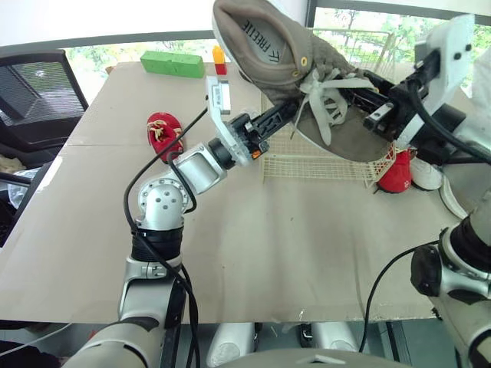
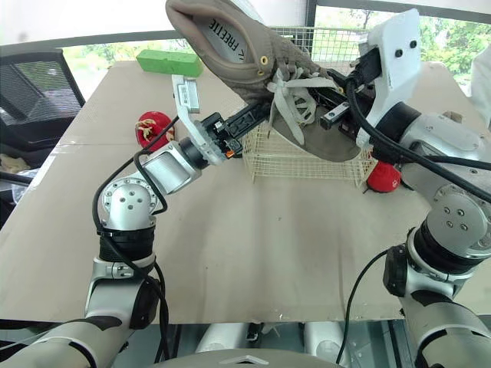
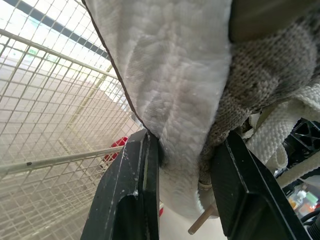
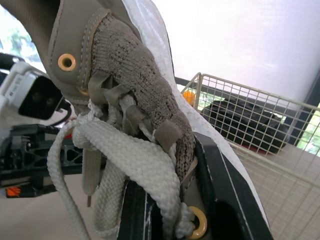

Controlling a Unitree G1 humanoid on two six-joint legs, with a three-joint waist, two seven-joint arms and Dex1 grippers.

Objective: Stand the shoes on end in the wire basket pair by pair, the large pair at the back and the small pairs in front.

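The robot holds 1 big grey shoe (image 1: pixel 285 57) up in the air with both arms. The left gripper (image 3: pixel 187 160) has its 2 black fingers (image 3: pixel 137 190) closing on the side of the shoe, across its white sole edge and grey upper, so its jaws are narrow and full of shoe. The right gripper (image 4: pixel 172 192) has its jaws closed on the front of the shoe, right where the thick white laces (image 4: pixel 125 155) are tied. The shoe lies on a slant between the 2 sets of jaws, with its open top up high past the left jaws and its sole facing down. The wire basket (image 1: pixel 314 167) sits on the table just under both sets of jaws. A small red shoe (image 1: pixel 163 132) lies on the table, well away from the left jaws on their outer side. Another red shoe (image 1: pixel 397 172) and a white shoe (image 1: pixel 426 175) wait beside the basket, below the right jaws. This looks like the step of putting in the large pair. Next, I think the right jaws need to let go and the left arm alone needs to put the shoe in the basket so it stands on end against the back wall. Then the left jaws can let go. The loose laces might catch in the wire, so going slow would help.
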